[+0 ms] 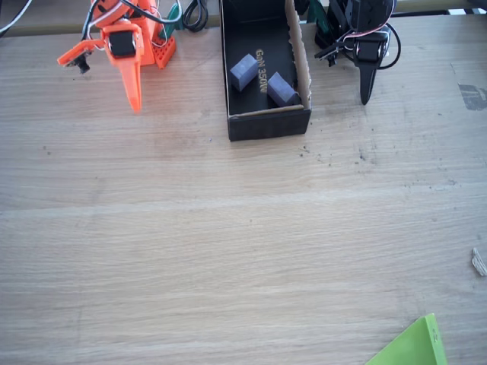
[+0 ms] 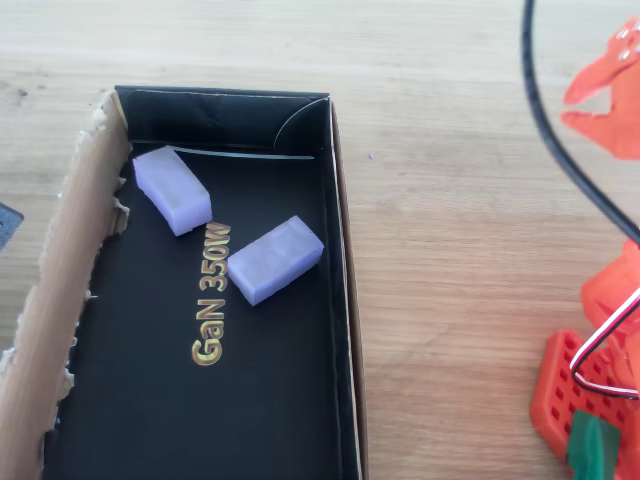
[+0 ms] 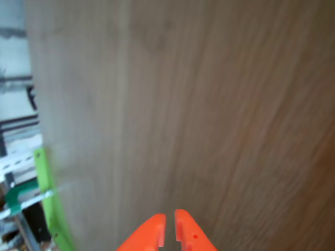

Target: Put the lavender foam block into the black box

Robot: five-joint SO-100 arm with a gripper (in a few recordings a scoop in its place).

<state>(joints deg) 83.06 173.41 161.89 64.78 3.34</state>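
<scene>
The black box [image 1: 268, 123] lies at the table's far edge, with gold lettering on its floor and a raw brown wall [image 2: 60, 290]. Two small foam blocks lie inside it. The paler lavender foam block [image 1: 243, 71] [image 2: 275, 258] rests on the floor beside the lettering. A slightly darker one [image 1: 281, 89] [image 2: 172, 188] sits by the brown wall. My orange gripper [image 1: 135, 105] hangs left of the box, tip down over bare wood, shut and empty. In the wrist view its fingertips [image 3: 169, 230] nearly touch above the tabletop.
The orange arm's base [image 1: 156, 46] stands left of the box with cables behind it. A bright green sheet [image 1: 415, 346] lies at the near right corner, and a small scrap [image 1: 479, 262] at the right edge. Bare wooden table [image 1: 228, 243] spreads in front.
</scene>
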